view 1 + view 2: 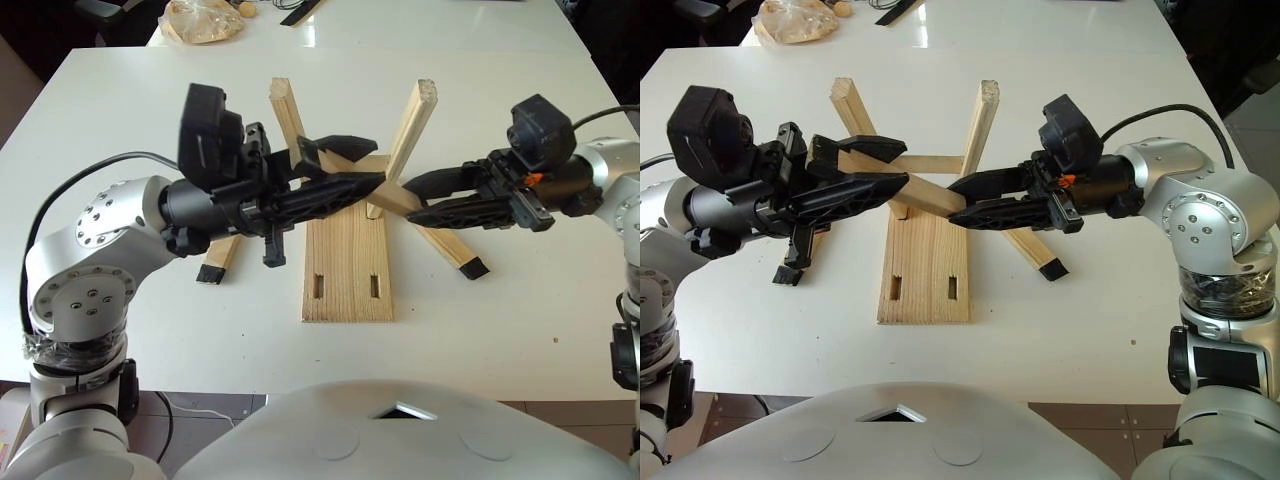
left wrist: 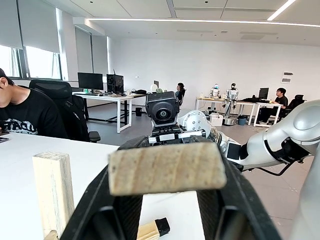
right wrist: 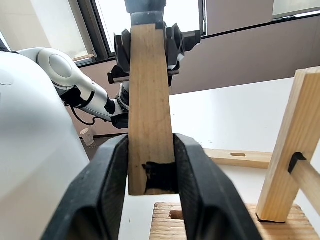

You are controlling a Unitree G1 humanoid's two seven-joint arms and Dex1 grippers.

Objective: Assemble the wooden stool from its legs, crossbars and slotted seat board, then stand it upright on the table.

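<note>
Over table [image 1: 500, 320], both grippers [image 1: 365, 165] [image 1: 408, 198] meet, seemingly clamping crossbar [image 1: 925, 195].

Flat on the white bench [image 1: 120, 110], midway across: pale wooden seat board with two slots [image 1: 347, 275]. Rising from the board's far end and leaning apart: a pale square wooden leg [image 1: 288, 105] on the left, a matching leg [image 1: 412, 118] on the right, a thin wooden crossbar [image 1: 935, 164] between. Above the board's far end, lying crosswise: a black-capped wooden crossbar [image 1: 925, 195], clamped at its left end in the left tool [image 1: 375, 165] and at its right end in the right tool [image 1: 958, 203]. On the bench just left of the board: a capped leg [image 1: 218, 258]. Just right of the board: a second capped leg [image 1: 458, 255]. Well behind the board, to the left: a crumpled clear bag [image 1: 203, 22].
</note>
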